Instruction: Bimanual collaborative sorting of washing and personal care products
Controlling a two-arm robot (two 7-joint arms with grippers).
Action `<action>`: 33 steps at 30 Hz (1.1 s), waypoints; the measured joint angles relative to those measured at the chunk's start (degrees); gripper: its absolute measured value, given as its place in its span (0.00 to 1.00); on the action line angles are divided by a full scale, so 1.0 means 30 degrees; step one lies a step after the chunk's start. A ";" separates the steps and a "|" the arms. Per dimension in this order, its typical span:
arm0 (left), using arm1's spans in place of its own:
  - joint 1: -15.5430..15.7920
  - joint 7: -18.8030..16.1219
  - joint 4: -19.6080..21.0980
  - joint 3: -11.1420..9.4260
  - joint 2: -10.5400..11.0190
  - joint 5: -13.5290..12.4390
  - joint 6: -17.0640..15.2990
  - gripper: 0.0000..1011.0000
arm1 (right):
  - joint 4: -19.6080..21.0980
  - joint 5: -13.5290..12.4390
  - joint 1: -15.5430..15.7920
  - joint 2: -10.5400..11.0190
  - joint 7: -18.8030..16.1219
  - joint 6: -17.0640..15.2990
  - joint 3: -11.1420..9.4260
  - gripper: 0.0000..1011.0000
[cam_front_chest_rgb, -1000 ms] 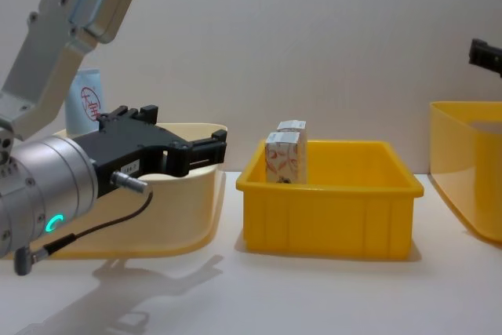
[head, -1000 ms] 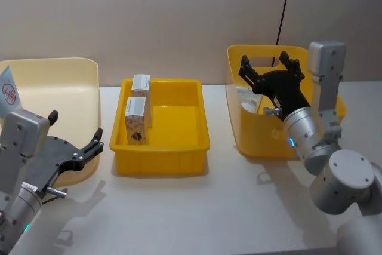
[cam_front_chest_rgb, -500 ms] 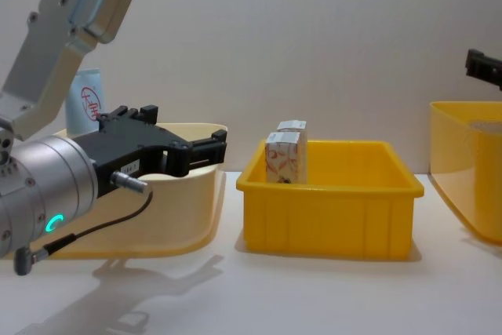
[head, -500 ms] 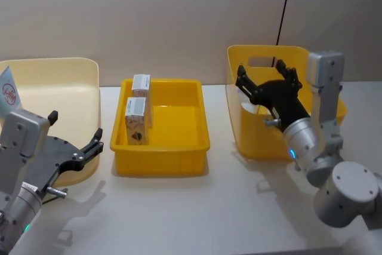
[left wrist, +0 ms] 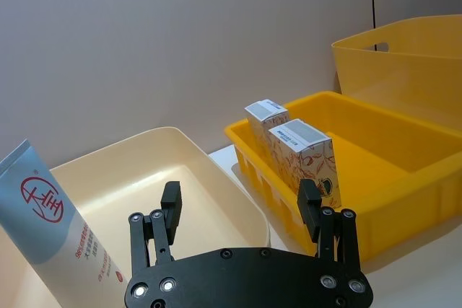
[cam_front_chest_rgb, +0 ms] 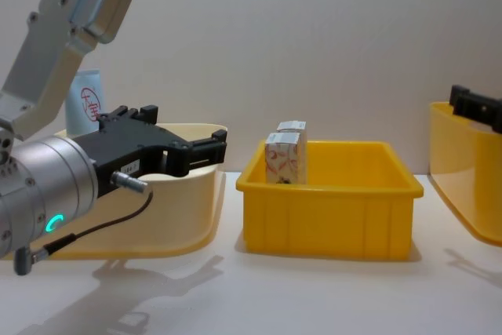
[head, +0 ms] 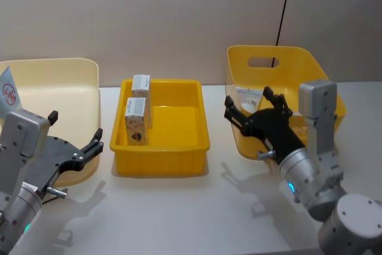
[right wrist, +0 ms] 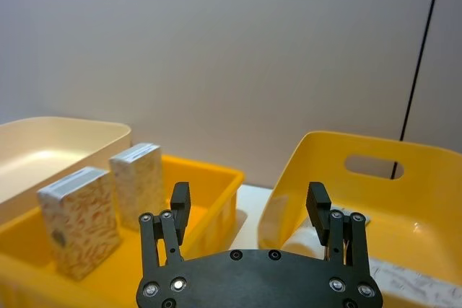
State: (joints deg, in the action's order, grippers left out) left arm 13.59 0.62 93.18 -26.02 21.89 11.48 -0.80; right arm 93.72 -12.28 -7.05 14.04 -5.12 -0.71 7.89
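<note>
I see the pale blue-grey squeeze tube with a red round mark [left wrist: 43, 210] leaning in the cream plastic bin [head: 71, 76], cut off in head view. White items in the deep yellow handled bin [head: 286, 64] are hard to identify. Two small white cartons with orange-red patterns [head: 136, 120] stand in the shallow yellow tray [head: 179, 147]. Left gripper [left wrist: 242, 210] and right gripper [right wrist: 249, 207]: jaws wide, empty, touching nothing.

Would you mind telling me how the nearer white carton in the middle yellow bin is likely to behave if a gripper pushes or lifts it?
The nearer carton stands upright on a small base, so a high push would probably tip it. It looks like thin card, likely light and crushable. Its flat sides should suit parallel fingers.
</note>
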 joint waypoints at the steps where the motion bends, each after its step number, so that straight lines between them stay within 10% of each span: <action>1: 0.0000 0.0000 -0.0001 0.0001 0.0001 0.0001 0.0000 0.99 | 0.0378 -0.0220 0.0405 0.0274 0.0064 -0.0075 0.0271 0.99; 15: 0.0000 0.0000 -0.0001 0.0000 0.0000 0.0000 0.0000 0.99 | 0.2334 -0.1307 0.2448 0.1644 0.0408 -0.0394 0.1589 0.99; 33: 0.0000 0.0000 0.0000 0.0001 0.0001 0.0000 0.0000 0.99 | 0.2506 -0.1407 0.2631 0.1765 0.0434 -0.0416 0.1695 0.99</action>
State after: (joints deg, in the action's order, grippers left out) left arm 13.59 0.62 93.18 -26.02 21.90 11.48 -0.80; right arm 101.23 -16.50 0.84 19.33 -3.82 -1.96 12.97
